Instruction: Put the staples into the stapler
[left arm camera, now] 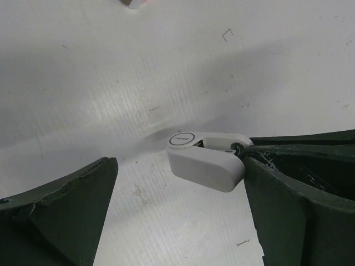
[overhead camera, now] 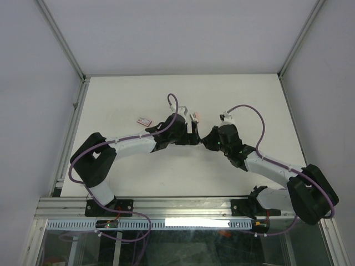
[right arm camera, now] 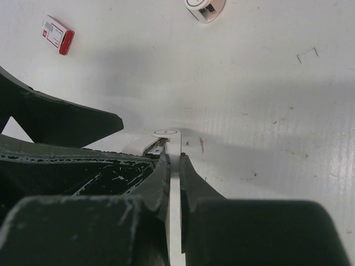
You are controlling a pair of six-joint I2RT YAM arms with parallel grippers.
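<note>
The stapler [left arm camera: 204, 162] looks white in the wrist views, with a ring mark on its top arm, and is held above the table. My right gripper [right arm camera: 175, 159] is shut on its thin white top arm [right arm camera: 175, 210], edge-on between the fingers, with a metal channel [right arm camera: 157, 147] showing beside it. My left gripper [left arm camera: 178, 185] is open around the stapler, which lies close to the right-hand finger [left arm camera: 299, 216]. In the top view both grippers [overhead camera: 193, 133] [overhead camera: 208, 138] meet at mid-table. The red-and-white staple box [right arm camera: 57, 34] [overhead camera: 145, 120] lies apart to the left. No staple strip shows.
A small pinkish-white piece with a ring mark [right arm camera: 204, 8] [overhead camera: 195, 117] lies just beyond the grippers. Single loose staples lie on the white table [left arm camera: 227, 34] [left arm camera: 242, 242] [right arm camera: 307, 54]. Metal frame rails [overhead camera: 71, 127] border the table.
</note>
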